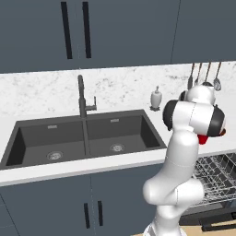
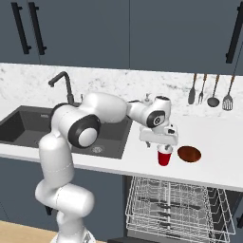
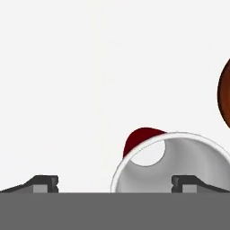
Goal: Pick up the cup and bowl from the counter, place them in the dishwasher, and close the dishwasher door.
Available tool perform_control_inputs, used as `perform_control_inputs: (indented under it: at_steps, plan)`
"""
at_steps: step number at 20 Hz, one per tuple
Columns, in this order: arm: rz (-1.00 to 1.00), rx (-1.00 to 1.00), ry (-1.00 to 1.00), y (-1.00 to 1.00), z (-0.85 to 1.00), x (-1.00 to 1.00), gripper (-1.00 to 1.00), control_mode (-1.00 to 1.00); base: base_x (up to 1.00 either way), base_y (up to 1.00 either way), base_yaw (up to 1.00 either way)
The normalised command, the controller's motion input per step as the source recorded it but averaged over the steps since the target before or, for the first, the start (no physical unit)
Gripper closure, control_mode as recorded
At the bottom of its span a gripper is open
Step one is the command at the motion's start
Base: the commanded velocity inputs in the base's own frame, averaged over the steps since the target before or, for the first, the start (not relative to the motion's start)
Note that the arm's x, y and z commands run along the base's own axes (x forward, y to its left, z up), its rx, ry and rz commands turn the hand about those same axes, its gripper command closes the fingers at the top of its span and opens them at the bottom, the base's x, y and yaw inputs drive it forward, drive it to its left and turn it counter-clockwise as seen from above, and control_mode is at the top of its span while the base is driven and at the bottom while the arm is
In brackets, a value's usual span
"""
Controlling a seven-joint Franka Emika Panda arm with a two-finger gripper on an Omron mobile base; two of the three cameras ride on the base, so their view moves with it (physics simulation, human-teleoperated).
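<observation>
1. We are looking at the gripper (image 2: 163,144) hanging just over the cup (image 2: 164,156) in the right base view, with the arm (image 2: 107,110) stretching across from the sink side.
2. In the hand view we are seeing the two fingertips (image 3: 45,183) standing wide apart, one at the lower left and the other at the lower right over the cup's (image 3: 173,164) white inside; the rim is lying toward the right finger rather than midway between them, and nothing is being gripped.
3. The cup is standing upright on the counter (image 2: 213,137), near its front edge, red outside and white within.
4. The bowl (image 2: 189,153) is sitting on the counter just to the right of the cup, close but apart from it; we are catching its reddish-brown edge (image 3: 223,92) at the right side of the hand view.
5. Below the counter's front edge the dishwasher (image 2: 223,199) is standing open, its wire rack (image 2: 175,206) pulled out under the cup and bowl.
6. The dark double sink (image 1: 83,136) with its faucet (image 1: 83,97) is lying to the left, a white soap bottle (image 1: 156,98) is standing behind it, and utensils (image 2: 210,90) are hanging on the wall.
</observation>
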Motion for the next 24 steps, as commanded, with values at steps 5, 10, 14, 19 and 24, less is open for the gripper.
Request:
perform_control_inputs:
  at_steps: [5,10,14,19,24]
  plan:
    - [0.0,0.02,-0.07,0.0,-0.26,0.06,-1.0,-1.0,0.0,0.0,0.0]
    - [0.0,0.0,-0.03,0.0,-0.24,0.0,-1.0,-1.0,0.0,0.0,0.0]
    - [0.0,0.0,0.0,0.0,0.0,0.0,-1.0,-1.0,0.0,0.0,0.0]
    - [0.0,0.0,0.0,0.0,0.0,0.0,1.0,-1.0,0.0,0.0,0.0]
    - [0.0,0.0,0.0,0.0,0.0,0.0,1.0,-1.0,0.0,0.0,0.0]
